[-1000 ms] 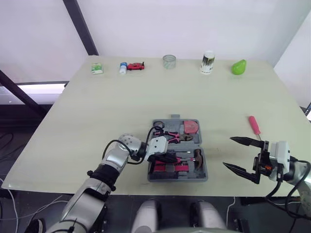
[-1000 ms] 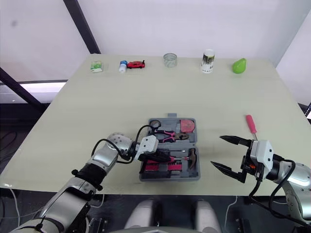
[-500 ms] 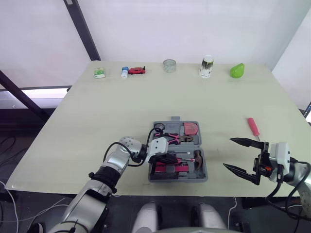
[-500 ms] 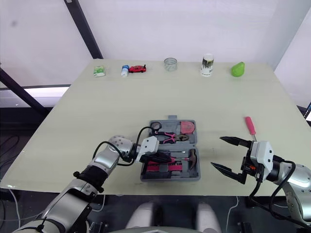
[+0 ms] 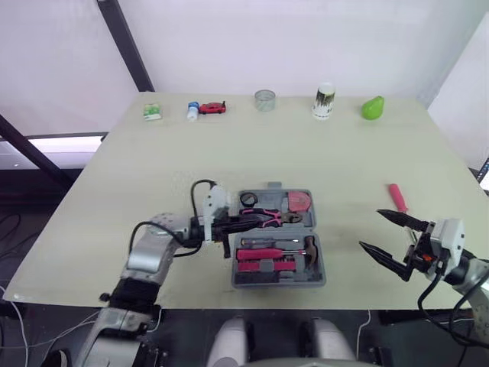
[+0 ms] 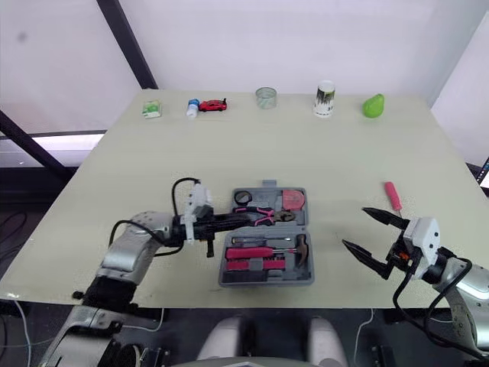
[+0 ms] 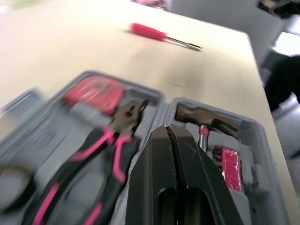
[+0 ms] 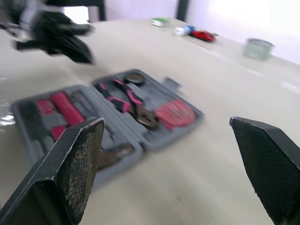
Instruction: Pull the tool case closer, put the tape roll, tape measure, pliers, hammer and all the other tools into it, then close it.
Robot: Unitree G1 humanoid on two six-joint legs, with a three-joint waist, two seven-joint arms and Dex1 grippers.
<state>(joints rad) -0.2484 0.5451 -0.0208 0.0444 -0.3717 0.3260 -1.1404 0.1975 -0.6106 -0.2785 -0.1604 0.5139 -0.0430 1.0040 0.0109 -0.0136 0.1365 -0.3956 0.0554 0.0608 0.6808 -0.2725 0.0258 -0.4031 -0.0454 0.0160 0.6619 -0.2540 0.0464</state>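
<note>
**A:** The grey moulded-plastic tool case [image 5: 276, 280] is lying open and flat near the front edge of the pale, smooth tabletop [image 5: 176, 160], both halves facing up.

**B:** And it's carrying plenty. In the far half there's a black tape roll [image 5: 248, 199], pink-handled pliers [image 5: 267, 218] and a red tape measure [image 5: 299, 201]. In the near half there's a hammer [image 5: 312, 246] with a dark head, plus a thin screwdriver [image 5: 258, 253].

**A:** The left jaws are pressing tight together, gripping nothing, reaching in from the left over the pliers' handles. Touching or not, I cannot tell.

**B:** The right jaws are gaping wide and empty, hanging to the right of the case, well apart from it.

**A:** A red-handled screwdriver [image 5: 398, 196] is lying loose on the tabletop, right of the case.

**B:** Along the far edge a green pear shape [image 5: 372, 108], a white can [image 5: 324, 100], a clear cup [image 5: 264, 99] and a red toy car [image 5: 213, 108] are sitting in front of a plain white wall [image 5: 306, 38].
</note>
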